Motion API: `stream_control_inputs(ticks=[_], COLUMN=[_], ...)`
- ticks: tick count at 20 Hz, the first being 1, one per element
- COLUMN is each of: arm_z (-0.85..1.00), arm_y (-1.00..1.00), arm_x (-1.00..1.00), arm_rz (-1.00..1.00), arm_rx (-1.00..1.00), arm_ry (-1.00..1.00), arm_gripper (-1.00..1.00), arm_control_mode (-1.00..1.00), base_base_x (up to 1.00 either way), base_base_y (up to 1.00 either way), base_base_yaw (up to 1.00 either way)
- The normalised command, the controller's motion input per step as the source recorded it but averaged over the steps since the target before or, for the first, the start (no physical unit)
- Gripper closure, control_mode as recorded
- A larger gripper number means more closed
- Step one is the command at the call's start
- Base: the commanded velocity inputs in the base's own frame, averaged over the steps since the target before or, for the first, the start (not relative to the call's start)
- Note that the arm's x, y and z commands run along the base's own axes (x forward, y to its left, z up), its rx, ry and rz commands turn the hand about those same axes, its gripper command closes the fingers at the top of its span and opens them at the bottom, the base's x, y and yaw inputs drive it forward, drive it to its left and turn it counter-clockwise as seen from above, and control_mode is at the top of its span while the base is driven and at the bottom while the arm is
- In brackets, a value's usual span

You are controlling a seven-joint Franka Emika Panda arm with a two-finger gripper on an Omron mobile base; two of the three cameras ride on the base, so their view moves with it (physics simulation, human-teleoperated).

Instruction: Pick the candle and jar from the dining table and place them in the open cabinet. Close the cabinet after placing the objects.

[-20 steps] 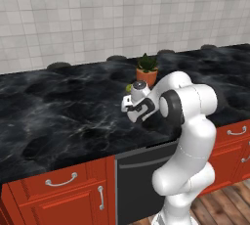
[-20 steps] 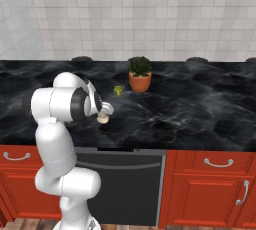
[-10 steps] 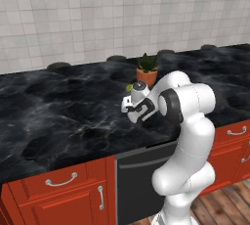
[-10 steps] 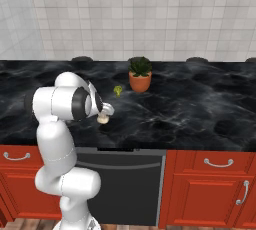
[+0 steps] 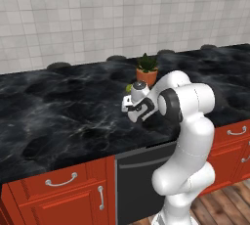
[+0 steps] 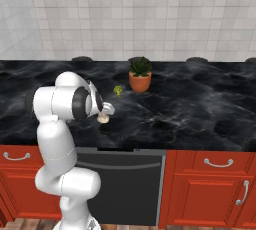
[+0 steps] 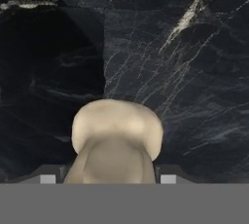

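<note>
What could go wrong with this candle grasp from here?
1. The gripper straddles the candle, but the fingertips barely show at its sides; a shallow pinch on that rounded body could squeeze it out.
2. The hand sits low over the dining table, so pressing further could scrape the marble.

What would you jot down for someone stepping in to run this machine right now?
Pincer: down at the candle, one finger on each side; whether it already grips cannot be told.
Candle: on the dining table, near the front edge, in front of the plant pot and the small green broccoli.
Done: reached the candle.
Left: lift the candle and carry it into the cabinet, fetch the jar too, then shut the doors.
</note>
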Motion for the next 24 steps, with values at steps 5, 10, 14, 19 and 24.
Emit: stream_control_inputs(ticks=[5, 10, 14, 19, 24], arm_z=[0.10, 0.48, 0.50, 0.60, 0.61], arm_y=[-0.02, -0.16, -0.21, -0.22, -0.24], arm_x=[-0.14, -0.25, -0.24, -0.20, -0.17], arm_rz=[0.00, -0.03, -0.03, -0.08, -0.08], arm_rx=[0.00, 0.00, 0.00, 0.01, 0.00], arm_ry=[-0.04, -0.06, -0.05, -0.01, 0.01], arm_gripper=[1.00, 1.00, 1.00, 1.00, 1.00], arm_control_mode=[-1.00, -1.00, -1.00, -1.00, -1.00], base_base_x=[0.00, 0.00, 0.00, 0.00, 0.00], base_base_y=[0.00, 0.00, 0.00, 0.00, 0.00], base_base_yaw=[0.00, 0.00, 0.00, 0.00, 0.00])
